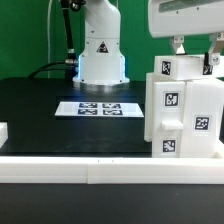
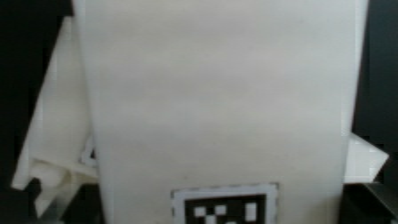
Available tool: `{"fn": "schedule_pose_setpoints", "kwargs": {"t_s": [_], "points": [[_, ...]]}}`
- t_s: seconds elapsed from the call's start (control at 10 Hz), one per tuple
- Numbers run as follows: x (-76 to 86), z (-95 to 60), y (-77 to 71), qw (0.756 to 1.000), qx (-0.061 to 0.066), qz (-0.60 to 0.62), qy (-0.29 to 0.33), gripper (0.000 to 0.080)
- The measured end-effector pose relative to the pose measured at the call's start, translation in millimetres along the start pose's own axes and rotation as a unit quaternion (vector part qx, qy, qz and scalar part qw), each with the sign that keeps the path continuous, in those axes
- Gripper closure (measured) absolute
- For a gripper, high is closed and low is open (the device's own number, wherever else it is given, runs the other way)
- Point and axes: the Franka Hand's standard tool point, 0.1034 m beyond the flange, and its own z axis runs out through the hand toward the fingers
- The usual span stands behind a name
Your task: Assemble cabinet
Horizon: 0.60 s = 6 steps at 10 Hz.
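Item: the cabinet [image 1: 183, 110], a large white box of moulded plastic carrying several square black-and-white tags, standing upright on the black counter [image 1: 50, 110] at the exterior view's right, close to the near edge and just behind the long low white rail [image 1: 90, 170] that borders it. Handling, by judgement: rigid and hollow, so probably light for its bulk; the walls look smooth and likely slippery, with little give, and a high pinch could tip or slide the piece instead of lifting it. Best hold, by judgement: across a thin wall or top edge narrow enough to pass between the jaws, clear of the tags, since the full body is far too broad to span. Gripper [image 1: 190, 45]: directly above the cabinet at the exterior view's upper right, its fingers reaching down to the top of the box; the jaws are closed on its top block and hold it. The wrist view shows a tall white panel of the cabinet [image 2: 205, 100] filling the frame at very close range, a tag at one end. Also present: the marker board [image 1: 100, 108], flat at mid-counter, well apart to the left.
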Motion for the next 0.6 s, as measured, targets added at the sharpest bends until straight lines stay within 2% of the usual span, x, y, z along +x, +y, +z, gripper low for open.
{"fn": "schedule_pose_setpoints", "kwargs": {"t_s": [0.3, 0.6], "points": [[-2.5, 0.1, -1.1, 0.99, 0.003, 0.137, -0.011, 0.0242], [-4.2, -0.6, -2.6, 0.955, 0.013, 0.296, -0.012, 0.0242]]}}
